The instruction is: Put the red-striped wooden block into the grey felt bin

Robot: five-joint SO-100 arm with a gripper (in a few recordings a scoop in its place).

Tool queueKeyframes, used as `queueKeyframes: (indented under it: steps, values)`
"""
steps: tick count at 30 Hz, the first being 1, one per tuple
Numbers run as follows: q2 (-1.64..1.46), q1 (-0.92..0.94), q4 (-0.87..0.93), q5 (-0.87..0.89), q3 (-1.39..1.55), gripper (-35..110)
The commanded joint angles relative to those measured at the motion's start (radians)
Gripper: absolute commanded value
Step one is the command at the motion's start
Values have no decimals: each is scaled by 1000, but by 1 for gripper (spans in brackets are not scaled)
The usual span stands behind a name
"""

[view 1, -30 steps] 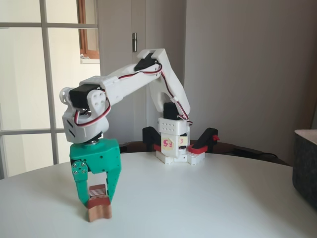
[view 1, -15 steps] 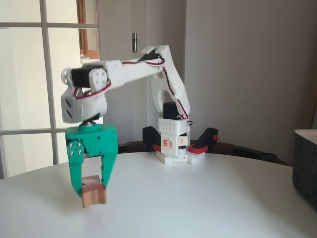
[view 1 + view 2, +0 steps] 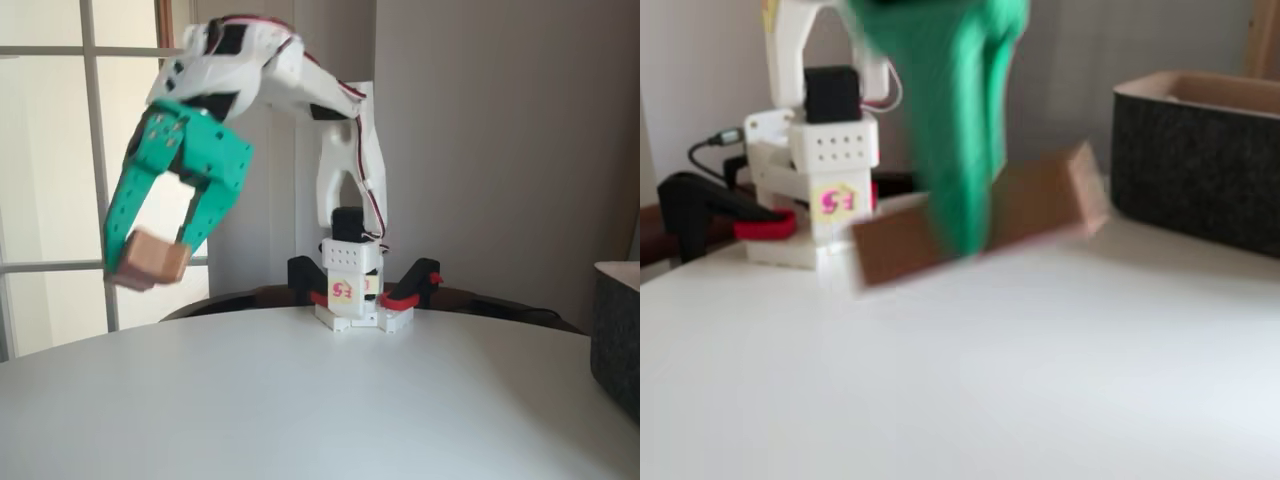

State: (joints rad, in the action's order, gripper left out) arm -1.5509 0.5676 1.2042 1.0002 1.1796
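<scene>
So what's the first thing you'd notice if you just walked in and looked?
The bright green gripper, hanging high above the white table at the left of a fixed view, with the wooden block pinched in its jaws. Next, the dark grey felt bin standing on the table at the right, well away from the block.

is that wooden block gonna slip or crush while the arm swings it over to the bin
Crushing looks unlikely: the red-striped wooden block appears solid, holding its shape between the end effector fingers. Slipping seems possible, since it hangs tilted at the fingertips, well above the table, and motion blur suggests a quick swing. It is probably light, as the thin fingers carry it. The grey felt bin looks soft-walled.
</scene>
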Motion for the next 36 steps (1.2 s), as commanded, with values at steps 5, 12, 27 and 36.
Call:
queueKeyframes:
  steps: [5,12,27,36]
  values:
    - [-207,-189,-52,-43,-26,4]
    - [-275,-514,-61,-144,-26,3]
    - [-140,-1319,-104,-525,-18,0]
    - [72,-1427,-186,-632,-18,6]
